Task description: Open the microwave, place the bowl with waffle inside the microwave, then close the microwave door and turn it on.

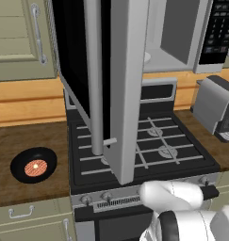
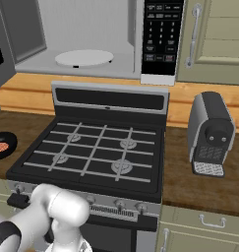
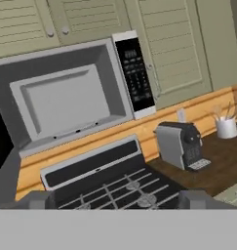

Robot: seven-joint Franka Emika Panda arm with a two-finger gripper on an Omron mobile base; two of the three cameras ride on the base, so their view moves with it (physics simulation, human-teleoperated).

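Microwave door (image 1: 111,84) stands swung fully out over the stove (image 2: 96,150), cavity and turntable (image 2: 84,57) exposed; the bowl (image 1: 34,165) with the waffle (image 1: 35,167) sits untouched on the counter (image 1: 21,141) left of the stove, near its front edge. Gripper (image 3: 115,202) is spread wide and holds nothing. Judged next: descend over the bowl's rim, pinch one wall, and lift level, clearing the door edge

Black gas stove (image 2: 96,147), grey coffee machine (image 2: 210,134) — perhaps a utensil cup (image 3: 227,128)

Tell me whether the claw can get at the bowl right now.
Probably yes. The bowl sits in the open on the counter left of the stove, nothing over it, and the microwave door hangs open above the stove, not the bowl.
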